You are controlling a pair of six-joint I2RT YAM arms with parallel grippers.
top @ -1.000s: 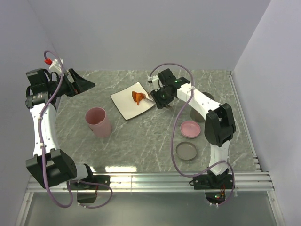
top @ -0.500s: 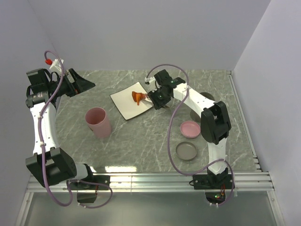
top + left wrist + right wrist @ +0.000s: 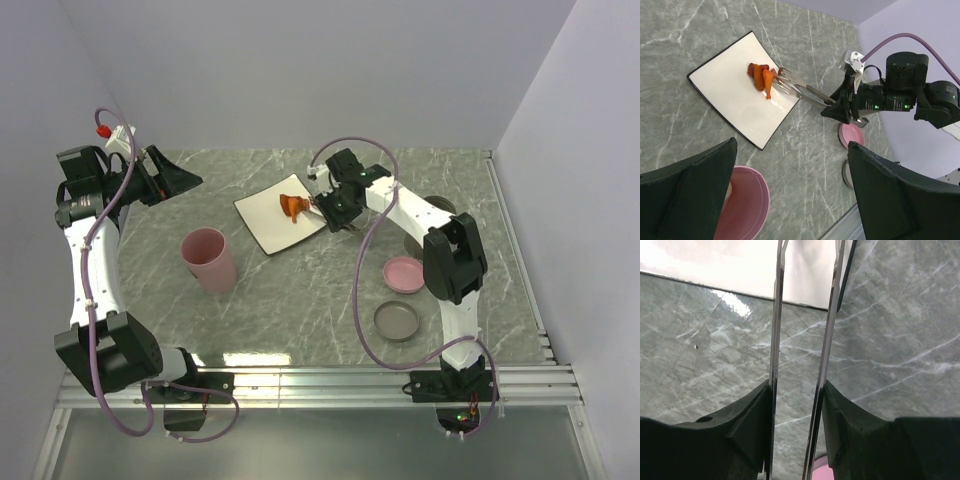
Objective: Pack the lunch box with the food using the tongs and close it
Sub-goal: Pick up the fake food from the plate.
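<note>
While my right wrist view shows only the two thin arms of the tongs (image 3: 776, 340) running between my right gripper (image 3: 797, 390) pads, clamped partway shut on them, the left wrist view shows where they end: tips at the orange-brown food (image 3: 762, 79) on the white square plate (image 3: 725, 95), can't tell if a piece is pinched. The top view adds the layout: pink cup (image 3: 208, 258) near the plate's near-left side, shallow pink round container (image 3: 404, 274) and grey round lid (image 3: 397, 321) well right of it, by my right arm. My left gripper (image 3: 175, 178) is raised at far left, jaws spread wide, holding nothing. Tongs slim shiny metal, food glossy, plate flat with a dark edge, cup matte. Table (image 3: 300, 300) is grey-green marble pattern, glossy, with a metal rail on the near edge and plain pale lilac walls around
</note>
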